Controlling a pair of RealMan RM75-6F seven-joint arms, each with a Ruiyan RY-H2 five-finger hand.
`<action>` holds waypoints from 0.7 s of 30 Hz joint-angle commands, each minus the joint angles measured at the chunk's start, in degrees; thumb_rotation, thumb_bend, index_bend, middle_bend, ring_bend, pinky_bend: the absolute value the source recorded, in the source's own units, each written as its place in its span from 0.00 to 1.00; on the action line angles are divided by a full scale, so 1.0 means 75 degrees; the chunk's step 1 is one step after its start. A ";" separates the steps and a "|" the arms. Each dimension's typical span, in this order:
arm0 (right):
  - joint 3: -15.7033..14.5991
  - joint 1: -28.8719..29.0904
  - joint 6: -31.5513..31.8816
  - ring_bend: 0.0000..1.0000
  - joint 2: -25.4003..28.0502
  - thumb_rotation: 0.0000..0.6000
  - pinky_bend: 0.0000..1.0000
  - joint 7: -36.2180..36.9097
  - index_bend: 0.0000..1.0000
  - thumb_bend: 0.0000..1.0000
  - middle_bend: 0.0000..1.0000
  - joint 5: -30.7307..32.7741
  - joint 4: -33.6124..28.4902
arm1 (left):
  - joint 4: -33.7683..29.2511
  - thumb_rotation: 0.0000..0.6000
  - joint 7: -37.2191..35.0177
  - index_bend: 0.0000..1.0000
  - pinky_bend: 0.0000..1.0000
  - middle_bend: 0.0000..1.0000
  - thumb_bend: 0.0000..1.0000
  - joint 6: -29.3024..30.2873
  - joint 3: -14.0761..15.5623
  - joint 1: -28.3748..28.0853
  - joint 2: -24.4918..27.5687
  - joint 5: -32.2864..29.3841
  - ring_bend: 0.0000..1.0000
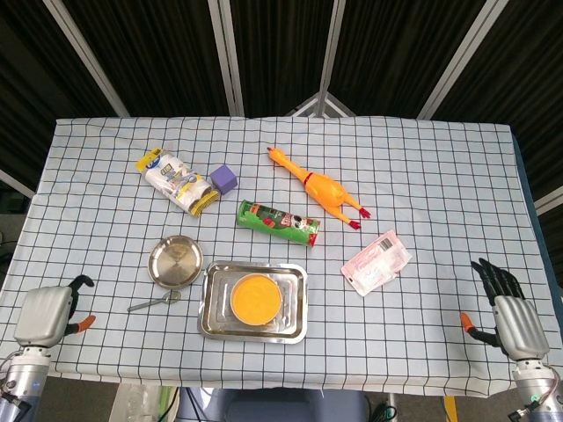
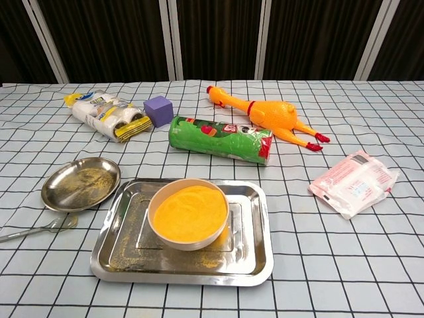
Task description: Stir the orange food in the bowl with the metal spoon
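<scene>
Left robot hand point(image 1: 48, 315) lower left of frame, fingers curled in, holding nothing; right robot hand point(image 1: 508, 315) lower right, fingers spread, empty. Stirring not begun, reach step. Metal spoon point(image 1: 155, 301) on worktop point(image 1: 440, 176), just left of tray point(image 1: 211, 327); next: pick up spoon. Bowl point(image 1: 256, 299) of orange food in tray.
</scene>
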 commanded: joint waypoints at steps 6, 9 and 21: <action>-0.0005 -0.0014 0.0013 0.00 0.0018 1.00 0.00 0.0036 0.00 0.40 0.00 -0.0007 -0.0026 | -0.0163 1.00 0.1231 0.49 1.00 1.00 0.40 -0.0892 -0.0325 -0.0524 -0.0757 -0.1579 1.00; -0.0009 -0.0015 -0.0001 0.00 0.0021 1.00 0.00 0.0035 0.00 0.40 0.00 0.0005 -0.0035 | -0.0159 1.00 0.1631 0.49 1.00 1.00 0.44 -0.0998 -0.0377 -0.0671 -0.1017 -0.2034 1.00; -0.0009 -0.0003 -0.0050 0.00 0.0038 1.00 0.00 0.0060 0.00 0.40 0.00 0.0024 -0.0059 | -0.0017 1.00 0.2193 0.45 1.00 1.00 0.48 -0.0976 -0.0593 -0.1009 -0.1744 -0.3097 1.00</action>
